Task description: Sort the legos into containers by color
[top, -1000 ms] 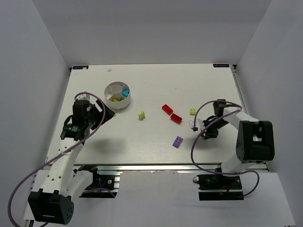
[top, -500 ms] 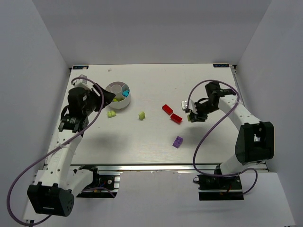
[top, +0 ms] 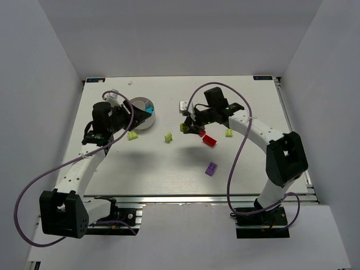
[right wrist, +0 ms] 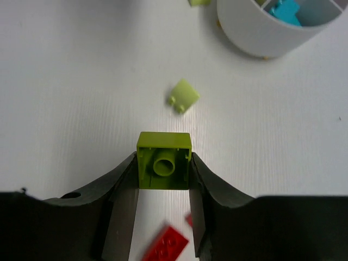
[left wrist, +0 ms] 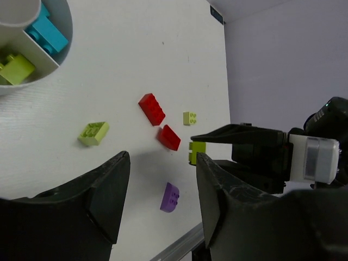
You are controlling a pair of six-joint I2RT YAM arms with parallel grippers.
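Note:
My right gripper (top: 187, 126) is shut on a lime-green lego (right wrist: 163, 161), held above the table middle, its hollow underside facing the wrist camera. My left gripper (top: 134, 115) hangs open and empty over the near-left edge of the white divided dish (top: 149, 120). The dish holds cyan legos (left wrist: 46, 30) and a lime one (left wrist: 16, 68) in separate wedges. Loose on the table lie lime legos (top: 133, 135) (top: 168, 136) (top: 229, 133), two red ones (left wrist: 151, 107) (left wrist: 169, 137) and a purple one (top: 211, 169).
White walls enclose the table on three sides. The right arm reaches over the red legos, partly hiding the farther one in the top view. The metal rail (top: 169, 198) runs along the near edge.
The right arm has swung from the right side to the middle, carrying the lime lego. The left gripper has moved back toward the dish, its jaws narrower, uncovering a lime lego beside the dish.

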